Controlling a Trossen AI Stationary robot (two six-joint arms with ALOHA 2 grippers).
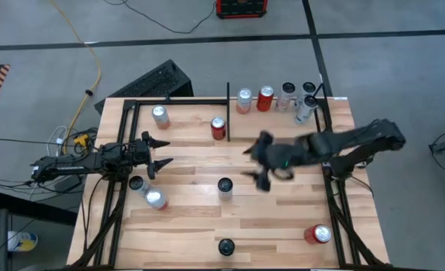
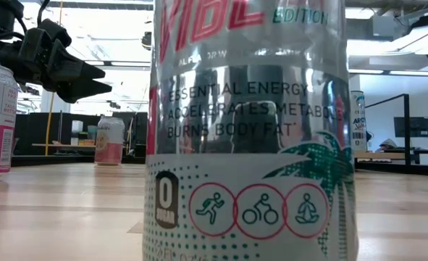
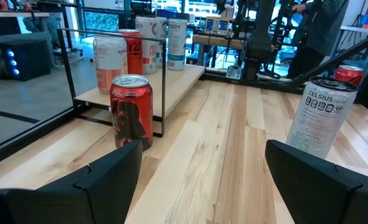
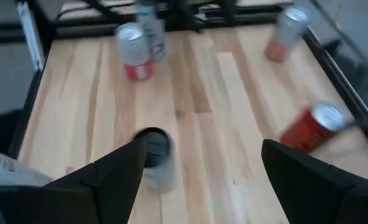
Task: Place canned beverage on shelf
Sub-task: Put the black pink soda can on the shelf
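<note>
- The left gripper (image 1: 159, 151) hangs over the left part of the table (image 1: 282, 218), its fingers spread wide and holding nothing — in the left wrist view the two dark fingers (image 3: 109, 171) stand well apart with bare wood between them.
- The right gripper (image 1: 258, 163) is out over the middle of the table, also spread open and empty; its arm reaches in from the right edge.
- The shelf (image 1: 335, 113) sits at the far right corner of the table, a wooden strip behind a thin black divider bar (image 1: 228, 102). Five cans stand on it in a row, among them a red can (image 1: 265, 98) and a pale one (image 1: 243, 100).
- A red can (image 1: 218, 128) stands on the table just left of the divider bar, outside the shelf; the left wrist view shows it upright in front of the black rail (image 3: 132, 112).
- A white can with a dark top (image 1: 225, 186) stands near the table's middle, just beside the right gripper and below it in the right wrist view (image 4: 154, 155).
- Other cans are scattered about — one silver-topped near the far left (image 1: 160, 115), two close to the left gripper (image 1: 155, 199), one dark-topped at the near edge (image 1: 227, 246), one red at the near right (image 1: 319, 234).
- The low view is mostly filled by one printed can (image 2: 250, 145) standing right at the camera.
</note>
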